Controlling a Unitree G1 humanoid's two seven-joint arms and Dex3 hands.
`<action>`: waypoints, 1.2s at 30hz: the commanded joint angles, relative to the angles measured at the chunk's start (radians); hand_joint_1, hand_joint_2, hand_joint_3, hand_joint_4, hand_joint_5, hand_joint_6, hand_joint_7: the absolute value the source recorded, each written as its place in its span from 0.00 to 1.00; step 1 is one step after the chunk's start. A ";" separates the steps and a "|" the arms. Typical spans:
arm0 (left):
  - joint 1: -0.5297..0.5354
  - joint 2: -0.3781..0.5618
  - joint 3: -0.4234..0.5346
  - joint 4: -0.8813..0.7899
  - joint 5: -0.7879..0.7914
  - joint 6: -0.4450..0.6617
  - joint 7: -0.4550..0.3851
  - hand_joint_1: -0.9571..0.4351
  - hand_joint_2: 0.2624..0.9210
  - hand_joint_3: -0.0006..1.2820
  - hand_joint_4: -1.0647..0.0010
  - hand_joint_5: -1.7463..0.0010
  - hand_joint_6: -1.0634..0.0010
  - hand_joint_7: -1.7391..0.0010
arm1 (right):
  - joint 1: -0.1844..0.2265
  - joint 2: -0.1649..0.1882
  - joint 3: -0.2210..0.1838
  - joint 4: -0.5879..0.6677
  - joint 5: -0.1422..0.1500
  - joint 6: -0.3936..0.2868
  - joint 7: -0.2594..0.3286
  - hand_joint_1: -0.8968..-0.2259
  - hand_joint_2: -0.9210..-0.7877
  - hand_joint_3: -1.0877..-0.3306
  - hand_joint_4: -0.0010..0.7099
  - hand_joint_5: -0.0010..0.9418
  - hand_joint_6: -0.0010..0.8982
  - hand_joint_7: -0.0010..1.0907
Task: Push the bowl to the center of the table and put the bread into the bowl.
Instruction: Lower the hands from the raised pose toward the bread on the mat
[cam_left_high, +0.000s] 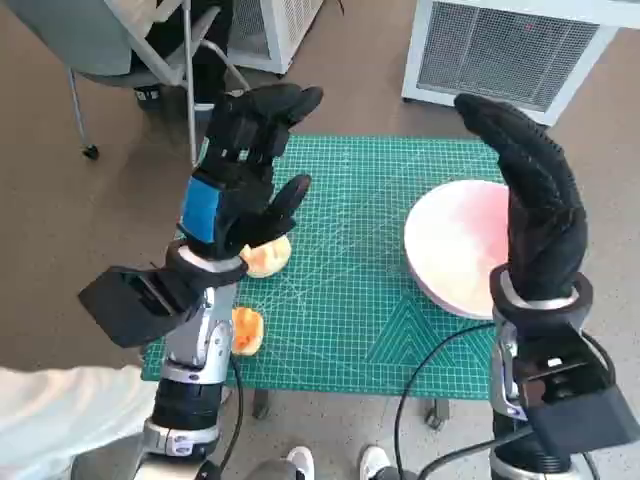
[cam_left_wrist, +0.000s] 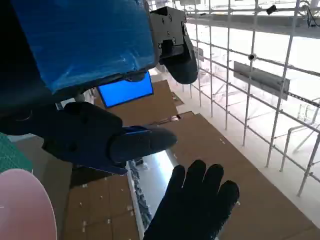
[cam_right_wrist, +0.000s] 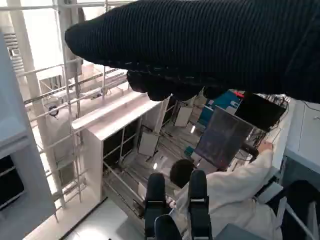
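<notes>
The pink bowl (cam_left_high: 450, 250) sits on the right side of the green mat (cam_left_high: 350, 290), near its right edge. A pale bread roll (cam_left_high: 268, 257) lies on the mat's left part, half hidden beneath my left hand (cam_left_high: 245, 175). That hand is raised above the table with fingers spread and holds nothing. My right hand (cam_left_high: 530, 190) is also raised, fingers stretched out flat, above the bowl's right side and empty. In the left wrist view the bowl's rim (cam_left_wrist: 22, 210) shows beside the right hand's glove (cam_left_wrist: 195, 205).
A second, more orange piece (cam_left_high: 246, 331) lies by the mat's front left edge beside my left forearm. A chair (cam_left_high: 120, 45) and white units (cam_left_high: 510, 50) stand beyond the table. A person in white (cam_right_wrist: 225, 195) sits nearby.
</notes>
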 joint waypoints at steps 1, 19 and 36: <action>-0.011 0.005 -0.002 -0.002 0.007 -0.008 -0.005 0.39 1.00 0.34 0.96 0.61 1.00 0.41 | 0.025 -0.004 -0.003 -0.006 0.027 0.019 0.015 0.71 0.00 0.77 0.62 0.01 0.09 0.70; -0.001 0.007 -0.007 -0.013 0.010 0.002 -0.005 0.39 1.00 0.34 0.95 0.62 1.00 0.40 | 0.040 -0.008 -0.015 -0.006 0.032 0.017 0.013 0.73 0.00 0.77 0.62 0.01 0.11 0.70; 0.007 0.015 -0.001 -0.009 0.002 0.000 -0.009 0.39 1.00 0.34 0.95 0.62 1.00 0.40 | 0.064 -0.091 -0.138 0.133 0.079 -0.087 0.025 0.76 0.00 0.78 0.61 0.00 0.16 0.63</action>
